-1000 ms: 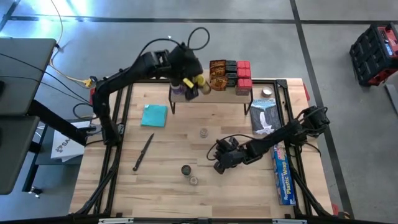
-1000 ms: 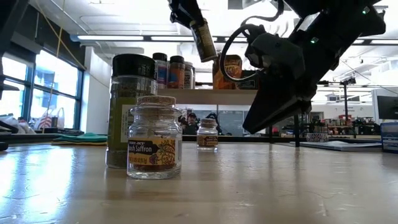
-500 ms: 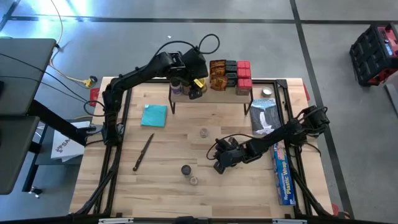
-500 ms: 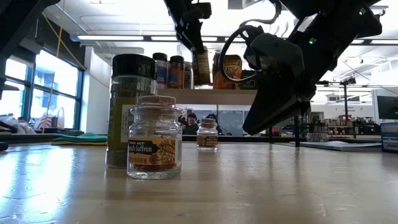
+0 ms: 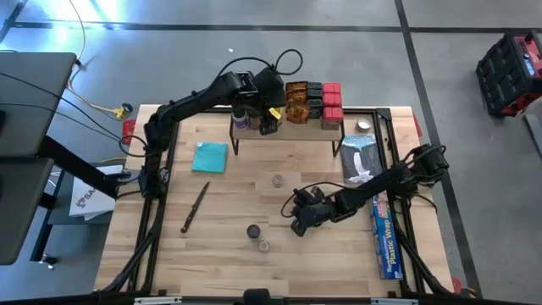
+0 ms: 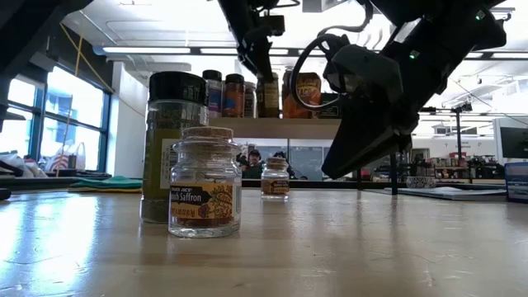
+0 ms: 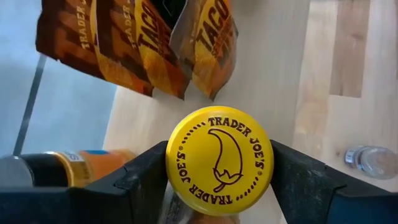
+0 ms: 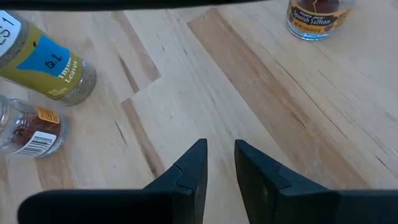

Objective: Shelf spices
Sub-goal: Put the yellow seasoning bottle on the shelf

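High view. Shelf (image 5: 288, 129) at twelve o'clock on the tabletop (image 5: 229, 203), already stocked: dark jars at its nine o'clock end, orange-brown taco packets (image 5: 296, 100) mid-shelf, red boxes (image 5: 331, 99) at its three o'clock end. Left pincer (image 5: 269, 114) over the shelf, carrying a yellow-lidded jar (image 5: 273, 113) just beside the packets. Still loose on the tabletop: one small jar (image 5: 277, 180) near centre, a black-lidded jar (image 5: 252, 231) and a saffron jar (image 5: 263, 246) touching or nearly so at six o'clock. Right pincer (image 5: 298, 222) low over the tabletop, at three o'clock of that pair.

Low view. Saffron jar (image 6: 205, 182) and the tall black-lidded jar (image 6: 173, 147) in front; the third jar (image 6: 275, 178) farther back; shelf (image 6: 280, 126) behind with jars in a row.

Left wrist view. Fingers (image 7: 140, 180) clamped on the yellow lid (image 7: 218, 160); jar upright over the shelf top, not yet released.

Right wrist view. Fingers (image 8: 189, 174) slightly apart, holding nothing; three jars lie ahead.

Judgement: most stock shelved; one jar being placed, three left.
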Controlling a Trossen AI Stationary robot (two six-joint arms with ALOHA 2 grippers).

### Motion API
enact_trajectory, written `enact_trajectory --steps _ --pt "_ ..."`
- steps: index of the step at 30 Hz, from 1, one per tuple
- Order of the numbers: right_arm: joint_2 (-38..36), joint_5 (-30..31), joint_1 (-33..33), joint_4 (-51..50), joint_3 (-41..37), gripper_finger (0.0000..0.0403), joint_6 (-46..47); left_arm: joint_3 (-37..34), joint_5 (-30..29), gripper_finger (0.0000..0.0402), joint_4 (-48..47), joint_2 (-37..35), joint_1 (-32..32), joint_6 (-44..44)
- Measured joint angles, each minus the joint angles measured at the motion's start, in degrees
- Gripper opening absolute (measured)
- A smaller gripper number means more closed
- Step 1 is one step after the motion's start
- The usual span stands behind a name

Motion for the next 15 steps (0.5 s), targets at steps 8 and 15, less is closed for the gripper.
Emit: enact_trajectory --steps 8,15 --pt "0.0 -0.01 0.11 -0.05 0.0 0.0076 0.01 0.0 -1.38 0.0247 2.08 0.35 0.31 2.39" --pt "0.0 -0.03 0.12 -0.01 0.0 0.0076 0.04 -0.04 -1.5 0.0247 2.62 0.35 1.38 3.72"
